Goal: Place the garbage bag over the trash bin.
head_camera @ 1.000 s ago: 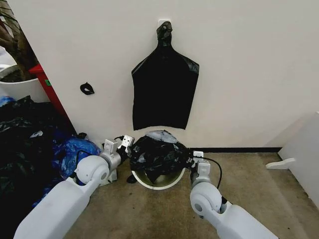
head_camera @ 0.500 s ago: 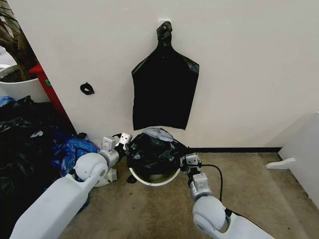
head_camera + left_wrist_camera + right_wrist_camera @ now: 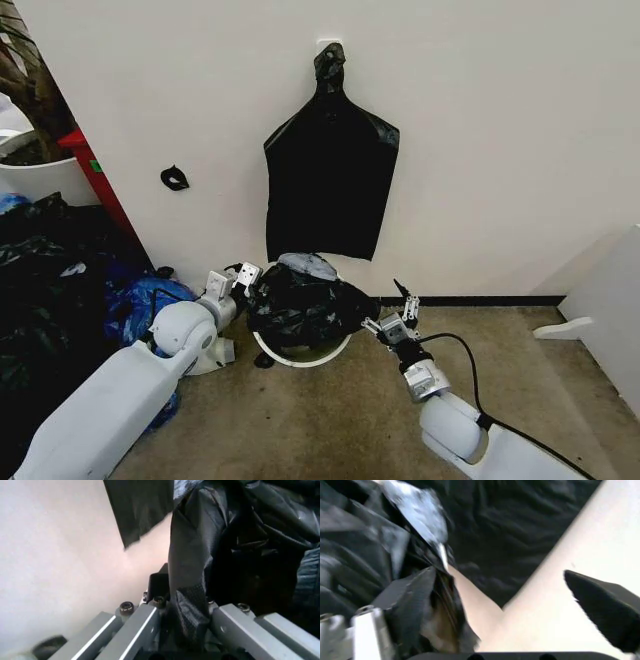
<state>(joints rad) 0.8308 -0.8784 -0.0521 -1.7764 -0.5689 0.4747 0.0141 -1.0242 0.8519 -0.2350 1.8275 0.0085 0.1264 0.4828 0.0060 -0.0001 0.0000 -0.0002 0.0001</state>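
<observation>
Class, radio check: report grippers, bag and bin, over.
Left gripper shut on garbage bag at bin's left. Right gripper open, beside bag's right edge. Bag bunched over trash bin, near rim bare.

A plain white wall (image 3: pixel 500 150) fills the upper field, evenly lit. A flat black bag bundle (image 3: pixel 330 180) hangs on it at 12 o'clock from a knotted neck at a small white hook. A small dark mark (image 3: pixel 174 178) sits on the wall at 10 o'clock. A dark skirting strip (image 3: pixel 500 300) runs along the wall base at 3 o'clock. The floor (image 3: pixel 330 420) is brownish and mottled. At 9 o'clock lie heaped black and blue plastic bags (image 3: pixel 60 290), beside a red panel (image 3: pixel 95 175) and a white plant pot (image 3: pixel 35 170). A white panel (image 3: pixel 610 310) stands at 4 o'clock.
</observation>
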